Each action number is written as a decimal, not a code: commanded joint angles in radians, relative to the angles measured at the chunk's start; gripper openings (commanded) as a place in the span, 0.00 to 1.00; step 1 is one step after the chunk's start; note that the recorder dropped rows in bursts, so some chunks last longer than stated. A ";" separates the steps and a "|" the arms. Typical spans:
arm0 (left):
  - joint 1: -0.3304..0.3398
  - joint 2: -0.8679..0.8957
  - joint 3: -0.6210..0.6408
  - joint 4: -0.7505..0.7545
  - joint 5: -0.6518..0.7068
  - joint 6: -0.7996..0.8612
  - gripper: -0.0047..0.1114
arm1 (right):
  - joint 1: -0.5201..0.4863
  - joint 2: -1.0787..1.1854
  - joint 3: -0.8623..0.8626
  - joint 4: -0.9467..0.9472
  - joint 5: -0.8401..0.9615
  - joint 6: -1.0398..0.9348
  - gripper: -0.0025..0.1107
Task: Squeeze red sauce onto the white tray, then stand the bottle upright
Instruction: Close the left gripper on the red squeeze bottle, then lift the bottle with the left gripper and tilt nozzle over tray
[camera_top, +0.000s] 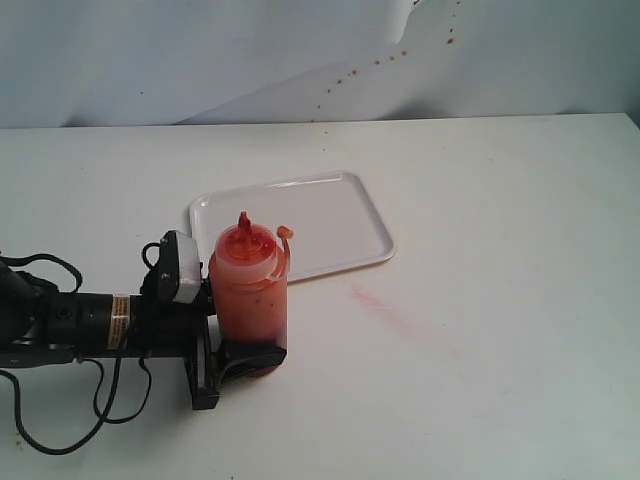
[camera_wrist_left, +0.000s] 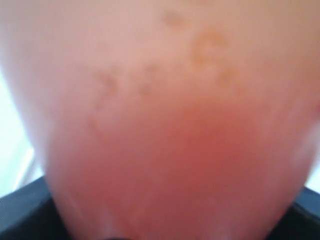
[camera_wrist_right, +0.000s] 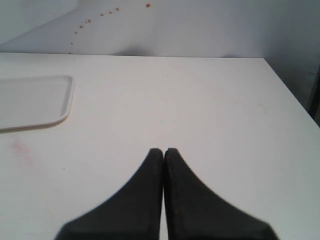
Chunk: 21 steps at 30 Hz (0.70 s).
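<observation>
The bottle (camera_top: 250, 290) stands upright on the table just in front of the white tray (camera_top: 330, 225), its red nozzle pointing up and its small cap hanging at the side. My left gripper (camera_top: 238, 356) reaches in from the left and is shut on the bottle's lower part. In the left wrist view the blurred orange-red bottle (camera_wrist_left: 170, 125) fills nearly everything. My right gripper (camera_wrist_right: 164, 151) hovers over bare table with its jaws pressed together and nothing between them. The white tray (camera_wrist_right: 30, 102) shows no red sauce on its visible surface.
A faint pale pink smear (camera_top: 378, 302) marks the table to the right of the bottle, below the tray's corner. Small red spatter dots (camera_top: 380, 62) run across the back wall. The table's right edge (camera_wrist_right: 290, 95) lies near the right gripper.
</observation>
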 joint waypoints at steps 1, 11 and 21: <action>-0.005 -0.009 -0.004 -0.005 0.047 -0.002 0.04 | -0.007 -0.005 0.004 0.001 0.000 0.001 0.02; -0.005 -0.033 -0.004 -0.019 -0.024 -0.004 0.04 | -0.007 -0.005 0.004 0.001 0.000 0.001 0.02; -0.005 -0.062 -0.003 -0.023 -0.017 0.011 0.04 | -0.007 -0.005 0.004 0.001 0.000 0.001 0.02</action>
